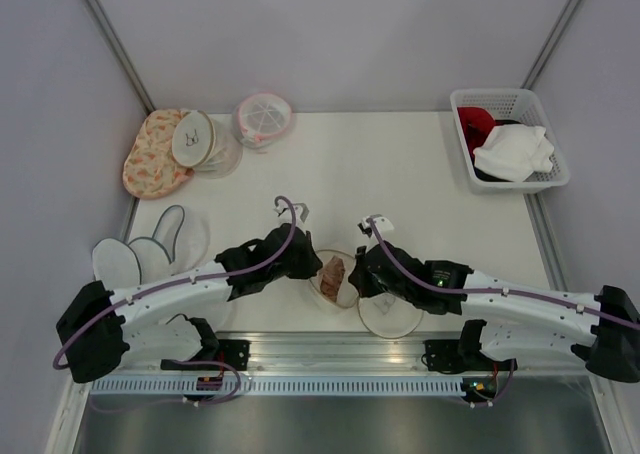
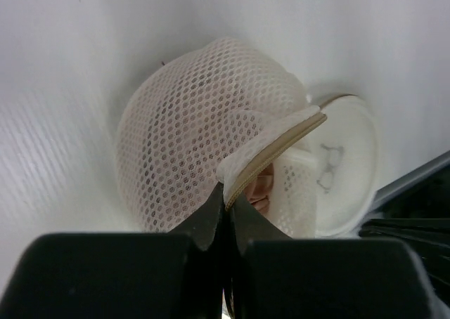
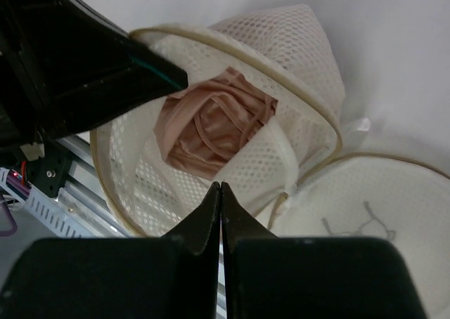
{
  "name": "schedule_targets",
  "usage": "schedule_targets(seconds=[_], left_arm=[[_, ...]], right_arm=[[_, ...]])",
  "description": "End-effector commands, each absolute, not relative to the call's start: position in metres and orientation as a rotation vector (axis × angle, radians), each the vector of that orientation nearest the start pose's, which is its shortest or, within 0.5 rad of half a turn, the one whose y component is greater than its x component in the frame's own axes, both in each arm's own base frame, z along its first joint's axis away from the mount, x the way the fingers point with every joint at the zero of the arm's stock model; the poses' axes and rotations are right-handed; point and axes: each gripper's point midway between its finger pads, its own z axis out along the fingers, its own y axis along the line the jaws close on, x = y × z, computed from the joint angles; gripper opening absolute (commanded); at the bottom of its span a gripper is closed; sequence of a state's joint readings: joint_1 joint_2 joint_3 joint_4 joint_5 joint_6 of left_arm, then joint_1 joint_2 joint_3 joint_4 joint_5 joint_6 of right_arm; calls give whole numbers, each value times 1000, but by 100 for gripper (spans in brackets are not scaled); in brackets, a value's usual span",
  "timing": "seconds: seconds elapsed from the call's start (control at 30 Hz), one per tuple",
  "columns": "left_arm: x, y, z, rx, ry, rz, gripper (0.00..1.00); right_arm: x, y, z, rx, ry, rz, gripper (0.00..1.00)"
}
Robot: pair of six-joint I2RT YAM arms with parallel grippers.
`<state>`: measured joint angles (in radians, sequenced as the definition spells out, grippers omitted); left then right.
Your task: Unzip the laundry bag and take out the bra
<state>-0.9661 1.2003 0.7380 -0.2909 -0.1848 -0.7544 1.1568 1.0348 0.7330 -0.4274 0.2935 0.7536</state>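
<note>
The laundry bag (image 1: 345, 292) lies unzipped near the table's front edge, between my two arms. Its cream mesh half (image 2: 200, 119) stands up; the flat half with the black bra drawing (image 3: 373, 210) lies beside it. The pinkish-beige bra (image 3: 211, 126) sits bunched inside the open mesh half and also shows from above (image 1: 332, 272). My left gripper (image 2: 226, 192) is shut on the bag's tan zipper rim (image 2: 281, 145). My right gripper (image 3: 221, 185) is shut, tips in the air above the open bag, with nothing visible between them.
At the back left lie an orange floral bag (image 1: 150, 159), a round mesh case (image 1: 195, 139) and a pink-trimmed domed bag (image 1: 264, 119). A white basket (image 1: 505, 96) at the back right holds red and white garments. Flat white mesh pieces (image 1: 150, 249) lie at the left.
</note>
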Motion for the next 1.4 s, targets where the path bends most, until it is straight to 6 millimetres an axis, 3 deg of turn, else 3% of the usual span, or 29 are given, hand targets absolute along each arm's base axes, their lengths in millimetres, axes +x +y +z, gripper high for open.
schedule_targets(seconds=[0.0,0.07,0.13,0.23,0.3,0.33,0.37,0.43,0.5,0.57,0.93,1.0,1.13,1.27,1.3,1.37], left_arm=[[193,-294,138,-209,2270,-1008,2],[188,-291,138,-245,2239,-1070,2],[184,-285,135,-295,2224,-1102,2],[181,-274,124,-370,2211,-1113,2],[180,-267,132,-417,2164,-1149,2],[180,-261,127,-441,2157,-1132,2],[180,-256,137,-460,2116,-1159,2],[182,-245,134,-504,2097,-1133,2],[182,-238,144,-531,2054,-1150,2],[180,-230,138,-544,2062,-1117,2],[171,-231,124,-567,2114,-1139,2],[171,-229,124,-574,2108,-1143,2],[170,-225,123,-580,2102,-1139,2],[169,-219,123,-590,2097,-1118,2],[170,-217,122,-597,2092,-1110,2],[171,-215,122,-598,2090,-1097,2]], right_arm=[[152,306,155,-336,2217,820,0],[153,315,149,-347,2231,846,26],[153,325,142,-356,2239,871,38],[151,338,132,-372,2268,916,51],[147,346,128,-378,2283,949,55],[147,348,118,-382,2310,932,56],[147,350,115,-382,2319,933,56],[146,352,104,-389,2343,924,56],[149,358,104,-387,2329,937,55],[149,362,98,-400,2341,933,53],[155,403,71,-481,2356,981,51],[157,409,69,-481,2353,986,43],[159,408,60,-494,2383,939,2],[161,386,74,-492,2375,851,0],[163,382,92,-481,2337,859,0],[156,367,100,-513,2348,833,1]])
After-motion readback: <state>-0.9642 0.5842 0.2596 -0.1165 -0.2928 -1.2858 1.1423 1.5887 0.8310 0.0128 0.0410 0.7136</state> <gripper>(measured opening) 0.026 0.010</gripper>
